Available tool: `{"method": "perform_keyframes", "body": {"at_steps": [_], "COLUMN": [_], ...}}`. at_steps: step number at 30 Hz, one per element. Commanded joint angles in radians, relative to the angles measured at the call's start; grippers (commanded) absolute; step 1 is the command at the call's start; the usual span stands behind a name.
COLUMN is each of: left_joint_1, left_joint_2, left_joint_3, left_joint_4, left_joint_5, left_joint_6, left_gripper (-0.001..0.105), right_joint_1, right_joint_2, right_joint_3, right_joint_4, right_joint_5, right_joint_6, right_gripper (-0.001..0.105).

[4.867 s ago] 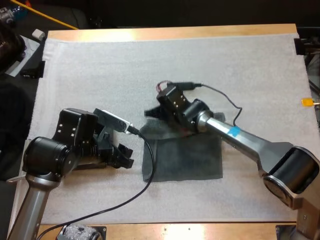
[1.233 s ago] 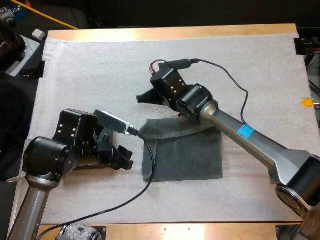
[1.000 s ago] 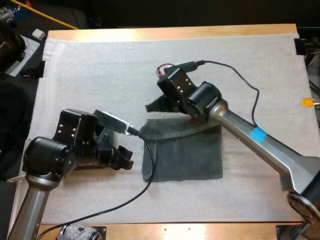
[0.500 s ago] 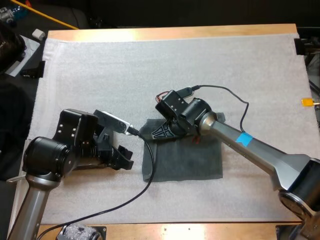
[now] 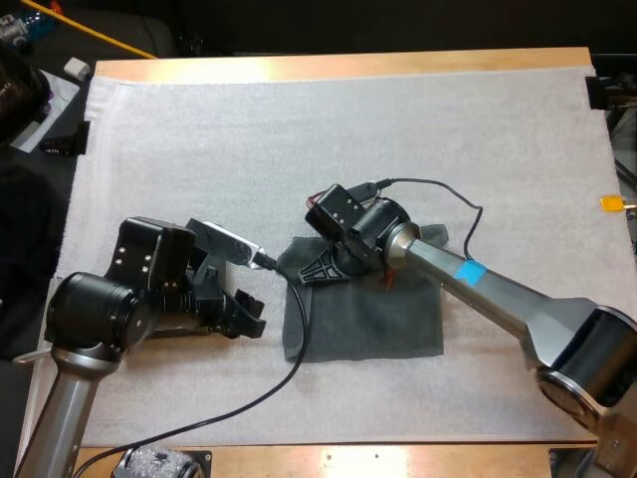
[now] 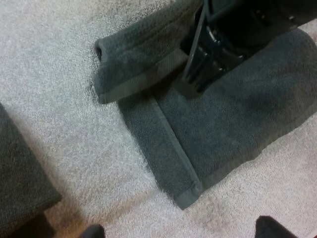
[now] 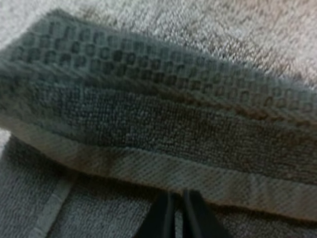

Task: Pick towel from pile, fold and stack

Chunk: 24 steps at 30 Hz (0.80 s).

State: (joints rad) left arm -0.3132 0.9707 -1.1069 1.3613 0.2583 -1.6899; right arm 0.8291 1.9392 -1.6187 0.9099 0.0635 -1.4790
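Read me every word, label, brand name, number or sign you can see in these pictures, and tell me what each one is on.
No text can be read in any view.
Towel: woven bands and a hem, no label showing.
Blue patch on my right arm: blank.
Right gripper and left gripper: plain black, no markings visible.
White mat: blank.

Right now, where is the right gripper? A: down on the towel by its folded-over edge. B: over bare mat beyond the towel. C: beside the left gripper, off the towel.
A: the right gripper sits on the towel, right beside its folded-over far edge.
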Motion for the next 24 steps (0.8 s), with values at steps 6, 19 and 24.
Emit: {"method": "perform_keyframes", "body": {"at_steps": [6, 19, 24], "left_joint_1": [0.000, 0.000, 0.000], "left_joint_2": [0.000, 0.000, 0.000], "left_joint_3": [-0.001, -0.002, -0.001], "left_joint_4": [0.010, 0.004, 0.009], "left_joint_5": [0.005, 0.007, 0.013], "left_joint_6": [-0.011, -0.012, -0.011], "left_gripper": [0.058, 0.058, 0.058], "right_joint_1": [-0.012, -0.009, -0.017], "right_joint_2": [0.041, 0.094, 0.106], "right_joint_3": [-0.005, -0.007, -0.010], "right_joint_4": [-0.058, -0.137, -0.280], "right_joint_5": [-0.048, -0.022, 0.010], "right_joint_6": [0.037, 0.056, 0.103], "right_gripper": [0.000, 0.000, 0.000]}}
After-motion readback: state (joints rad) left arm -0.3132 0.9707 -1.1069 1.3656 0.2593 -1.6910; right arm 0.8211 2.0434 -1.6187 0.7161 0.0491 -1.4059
